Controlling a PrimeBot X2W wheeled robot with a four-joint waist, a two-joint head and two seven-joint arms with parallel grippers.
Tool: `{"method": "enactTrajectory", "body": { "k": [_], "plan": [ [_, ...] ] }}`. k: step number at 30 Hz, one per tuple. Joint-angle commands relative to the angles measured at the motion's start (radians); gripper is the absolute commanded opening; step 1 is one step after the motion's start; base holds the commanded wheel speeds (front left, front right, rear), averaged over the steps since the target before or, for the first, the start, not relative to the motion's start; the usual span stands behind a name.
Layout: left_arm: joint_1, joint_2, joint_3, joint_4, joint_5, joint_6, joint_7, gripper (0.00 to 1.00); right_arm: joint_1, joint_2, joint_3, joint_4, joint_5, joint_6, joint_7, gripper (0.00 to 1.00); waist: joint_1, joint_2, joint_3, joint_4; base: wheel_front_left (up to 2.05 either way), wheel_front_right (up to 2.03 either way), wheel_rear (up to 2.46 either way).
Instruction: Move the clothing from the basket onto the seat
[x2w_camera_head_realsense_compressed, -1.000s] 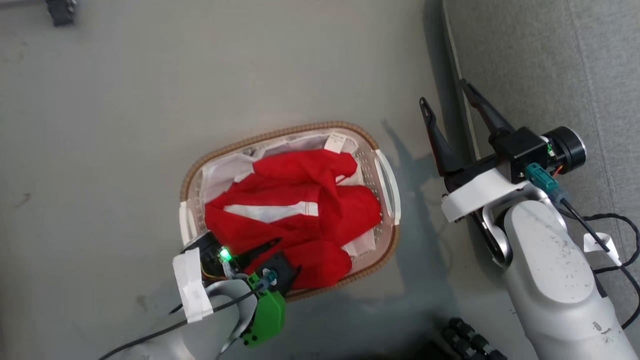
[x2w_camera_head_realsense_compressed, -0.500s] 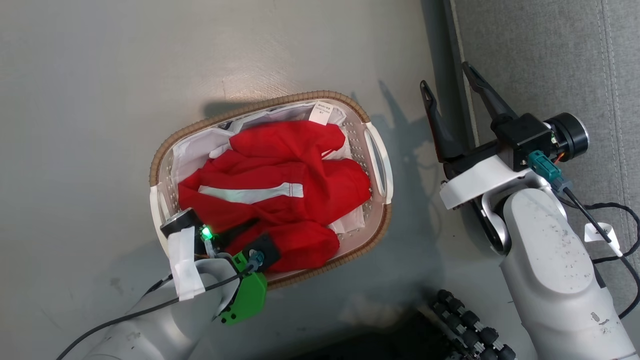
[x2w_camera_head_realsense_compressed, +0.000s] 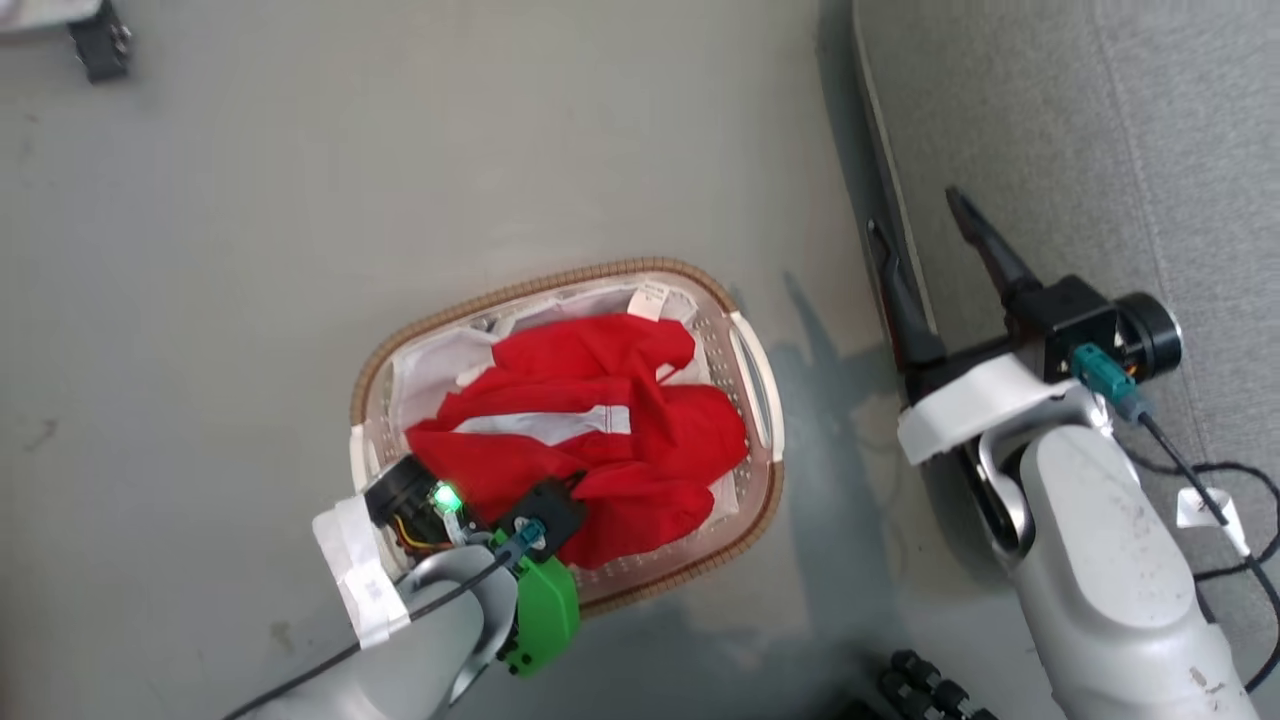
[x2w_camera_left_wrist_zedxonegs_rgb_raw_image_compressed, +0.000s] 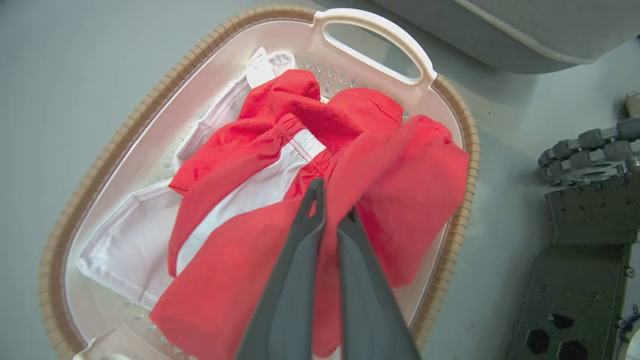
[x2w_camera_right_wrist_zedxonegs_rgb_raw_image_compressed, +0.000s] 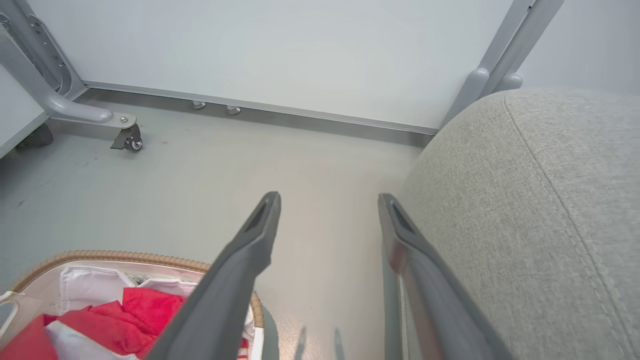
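1. a smooth, pale grey floor (x2w_camera_head_realsense_compressed: 300, 200) with a few faint scuffs is seen, and the basket (x2w_camera_head_realsense_compressed: 722, 318) is stood on it.
2. the red jersey (x2w_camera_head_realsense_compressed: 600, 440) is left crumpled inside the basket, on a white cloth (x2w_camera_left_wrist_zedxonegs_rgb_raw_image_compressed: 125, 240).
3. a fold of the jersey is pinched between the nearly closed fingers of the left gripper (x2w_camera_left_wrist_zedxonegs_rgb_raw_image_compressed: 334, 200).
4. the grey woven seat (x2w_camera_head_realsense_compressed: 1050, 120) is set near the basket, on the robot's right.
5. the right gripper (x2w_camera_head_realsense_compressed: 915, 212) is held at the seat's edge, its fingers spread wide and empty.
6. the floor is met by a plain white wall (x2w_camera_right_wrist_zedxonegs_rgb_raw_image_compressed: 300, 45) at a grey skirting strip, where a grey metal frame (x2w_camera_right_wrist_zedxonegs_rgb_raw_image_compressed: 60, 102) on a caster (x2w_camera_right_wrist_zedxonegs_rgb_raw_image_compressed: 131, 141) is parked.
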Motion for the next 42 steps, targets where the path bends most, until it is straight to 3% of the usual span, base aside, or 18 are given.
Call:
{"method": "enactTrajectory", "body": {
  "k": [1, 13, 22, 26, 31, 34, 37, 42],
  "plan": [
    [0.04, -0.002, 0.019, -0.037, 0.007, 0.004, 0.0, 0.0, 0.038, -0.003, 0.001, 0.012, 0.005, -0.001, -0.004, 1.0, 0.0, 0.0, -0.159, 0.037, 0.0, 0.0, 0.0],
    [0.244, -0.022, 0.249, -0.305, 0.062, -0.001, 0.0, 0.0, 0.244, -0.013, -0.007, 0.051, 0.03, -0.001, -0.004, 1.0, 0.0, 0.0, -0.449, 0.124, 0.0, 0.0, 0.0],
    [0.288, -0.062, 0.388, -0.499, 0.097, -0.013, 0.0, 0.0, 0.356, -0.01, 0.01, 0.063, 0.049, -0.001, -0.004, 1.0, 0.0, 0.0, -0.555, 0.162, 0.0, 0.0, 0.0],
    [0.269, -0.077, 0.429, -0.571, 0.106, -0.016, 0.0, 0.0, 0.37, -0.021, 0.089, 0.048, 0.065, -0.001, -0.004, 1.0, 0.0, 0.0, -0.57, 0.174, 0.0, 0.0, 0.0],
    [0.243, -0.093, 0.442, -0.608, 0.115, -0.018, 0.0, 0.0, 0.335, -0.081, 0.339, -0.101, 0.139, -0.001, -0.003, 1.0, 0.0, 0.0, -0.573, 0.185, 0.0, 0.0, 0.0],
    [0.23, -0.101, 0.419, -0.61, 0.108, -0.018, 0.0, 0.0, 0.302, -0.106, 0.435, -0.161, 0.154, -0.001, -0.003, 1.0, 0.0, 0.0, -0.572, 0.19, 0.0, 0.0, 0.0],
    [0.226, -0.105, 0.401, -0.606, 0.098, -0.019, 0.0, 0.0, 0.245, -0.079, 0.451, -0.14, 0.13, -0.001, -0.003, 1.0, 0.0, 0.0, -0.57, 0.194, 0.0, 0.0, 0.0],
    [0.225, -0.11, 0.347, -0.604, 0.064, -0.019, 0.0, 0.0, 0.161, -0.022, 0.463, 0.013, 0.087, -0.001, -0.003, 1.0, 0.0, 0.0, -0.57, 0.226, 0.0, 0.0, 0.0]
  ]
}}
